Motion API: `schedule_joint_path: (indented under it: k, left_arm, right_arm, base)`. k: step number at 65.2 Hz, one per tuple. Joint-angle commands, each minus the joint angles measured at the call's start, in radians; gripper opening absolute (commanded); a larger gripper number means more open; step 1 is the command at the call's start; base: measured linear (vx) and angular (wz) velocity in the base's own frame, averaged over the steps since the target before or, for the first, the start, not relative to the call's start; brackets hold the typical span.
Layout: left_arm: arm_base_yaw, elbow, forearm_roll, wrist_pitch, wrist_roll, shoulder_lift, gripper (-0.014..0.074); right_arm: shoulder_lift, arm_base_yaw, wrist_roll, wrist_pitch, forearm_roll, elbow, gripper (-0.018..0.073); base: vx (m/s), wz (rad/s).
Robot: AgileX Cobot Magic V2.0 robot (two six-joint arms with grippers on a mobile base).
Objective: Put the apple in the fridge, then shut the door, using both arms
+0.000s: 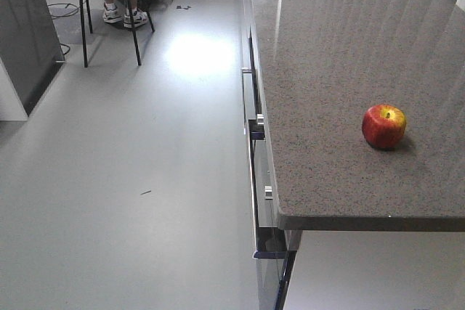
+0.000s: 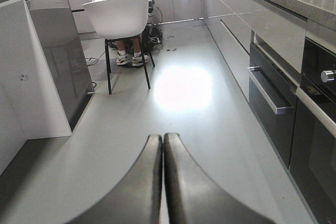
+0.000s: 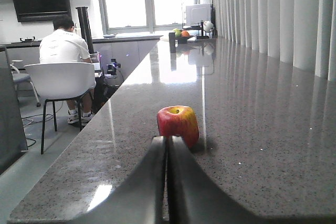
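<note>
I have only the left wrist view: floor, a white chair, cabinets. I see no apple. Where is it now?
Observer: The apple sits alone on the grey counter, near the end closest to the front camera.
Operator: Is the right tool near it?
Observer: The right tool is shut, just short of the counter's near edge and pointed at the apple; the front view shows no tool beside the apple.
Operator: How does the apple stand?
Observer: Upright, stem end up, with a yellow patch around it.
</note>
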Motion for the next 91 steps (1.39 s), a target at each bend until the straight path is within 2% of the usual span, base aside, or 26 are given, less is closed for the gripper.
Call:
schedule_joint_path:
  k: [1, 69, 73, 85, 91]
  left_arm:
    - [-0.007, -0.017, 0.003, -0.069, -0.001, -0.015, -0.0006]
    - [-0.007, -0.017, 0.003, -0.069, -0.001, -0.015, -0.0006]
    - [-0.007, -0.017, 0.003, -0.069, -0.001, -0.015, -0.0006]
    - [-0.007, -0.017, 0.003, -0.069, -0.001, -0.015, -0.0006]
    - [-0.007, -0.017, 0.003, -0.069, -0.001, -0.015, -0.0006]
  right_arm:
    - [-0.015, -0.006, -0.012, -0.075, -0.003, -0.003, -0.0003]
    - [-0.015, -0.006, -0.005, -0.086, -0.002, -0.005, -0.0003]
    - [-0.015, -0.006, 0.029, -0.102, 0.017, -0.005, -0.0003]
    - [-0.015, -0.005, 0.255, -0.169, 0.197, -0.012, -0.0003]
    - [-0.015, -0.005, 0.284, -0.108, 0.192, -0.071, -0.0003]
  base:
    - [0.0, 0.0]
    - [0.0, 0.0]
    - [0.0, 0.0]
    - [0.0, 0.0]
    - [0.0, 0.0]
